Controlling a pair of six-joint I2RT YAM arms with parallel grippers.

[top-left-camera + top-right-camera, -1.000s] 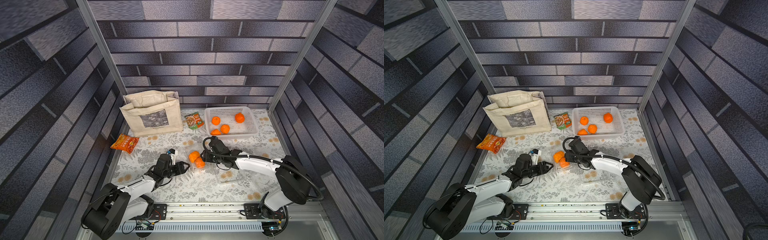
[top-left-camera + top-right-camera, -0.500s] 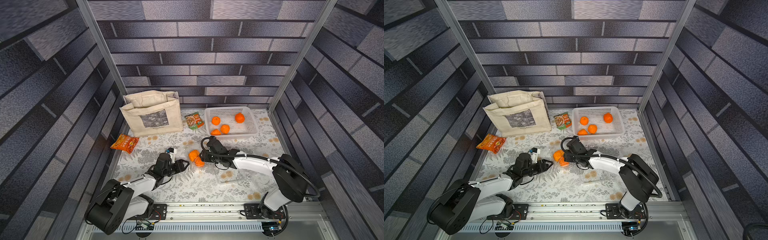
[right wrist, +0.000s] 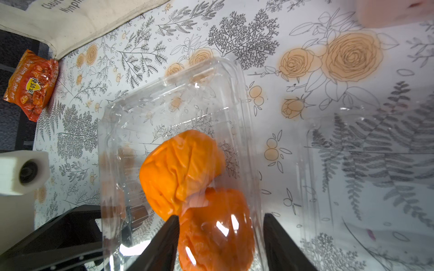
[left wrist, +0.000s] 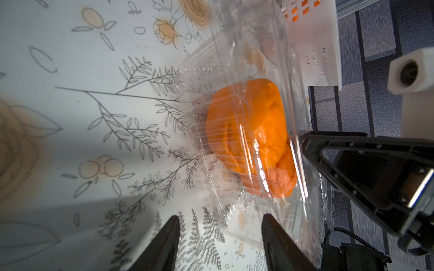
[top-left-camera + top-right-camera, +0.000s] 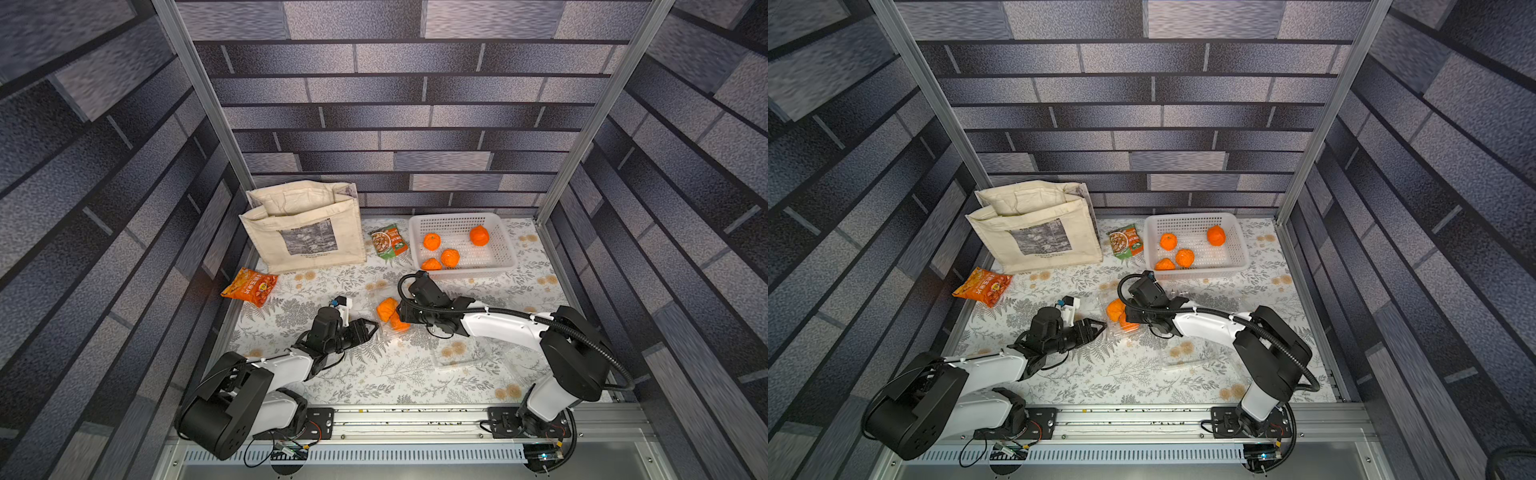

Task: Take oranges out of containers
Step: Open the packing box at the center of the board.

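Note:
Two oranges (image 5: pixel 387 308) (image 3: pixel 180 169) lie in a clear container (image 3: pixel 173 105) in the middle of the mat, seen through its glossy plastic. My right gripper (image 3: pixel 220 215) (image 5: pixel 400 319) is open and straddles the nearer orange (image 3: pixel 216 234); one finger touches it, and the other stands just outside the container's wall. My left gripper (image 4: pixel 220 225) (image 5: pixel 369 328) is open at the container's (image 4: pixel 234 70) other side, with only mat and the plastic edge between its fingers. Several more oranges (image 5: pixel 432 241) lie in the white basket (image 5: pixel 505 249).
An empty clear container (image 5: pixel 461 353) lies on the mat in front of the right arm. A beige cloth bag (image 5: pixel 303 232) stands at the back left, an orange snack packet (image 5: pixel 249 286) lies by the left wall, and a green packet (image 5: pixel 388 241) lies beside the basket.
My right gripper has edged left over the container's oranges. The left gripper has barely moved, and both stay equally wide.

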